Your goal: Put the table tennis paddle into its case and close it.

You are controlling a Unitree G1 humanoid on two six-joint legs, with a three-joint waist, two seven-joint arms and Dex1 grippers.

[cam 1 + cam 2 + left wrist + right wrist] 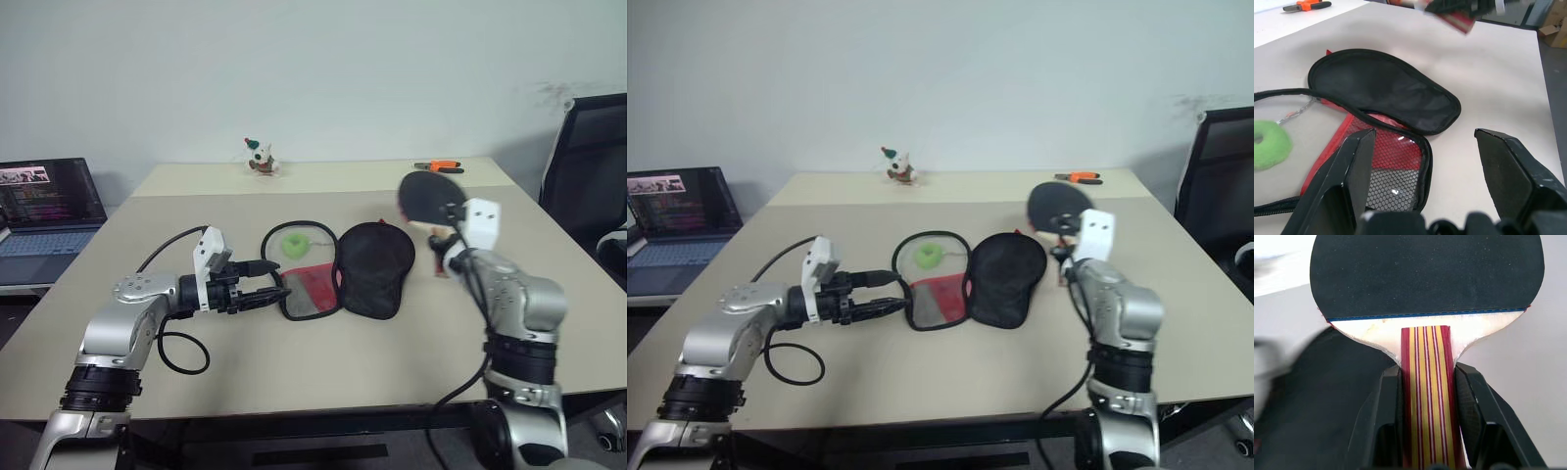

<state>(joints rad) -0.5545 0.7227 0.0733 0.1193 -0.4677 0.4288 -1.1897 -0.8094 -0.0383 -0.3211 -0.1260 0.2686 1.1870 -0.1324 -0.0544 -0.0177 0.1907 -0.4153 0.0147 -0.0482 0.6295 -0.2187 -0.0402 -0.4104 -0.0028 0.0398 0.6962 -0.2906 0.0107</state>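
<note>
Paddle grip, as you see it: your right gripper (1427, 382) has its two fingers clamped on the striped handle of the table tennis paddle (428, 199), which is held clear above the table (294, 362), to the right of the case (338, 264). The case lies unzipped and spread flat mid-table, with a green ring (295, 245) on its left half. Your left gripper (277, 282) hovers at the case's left edge, jaws wide, holding nothing.
</note>
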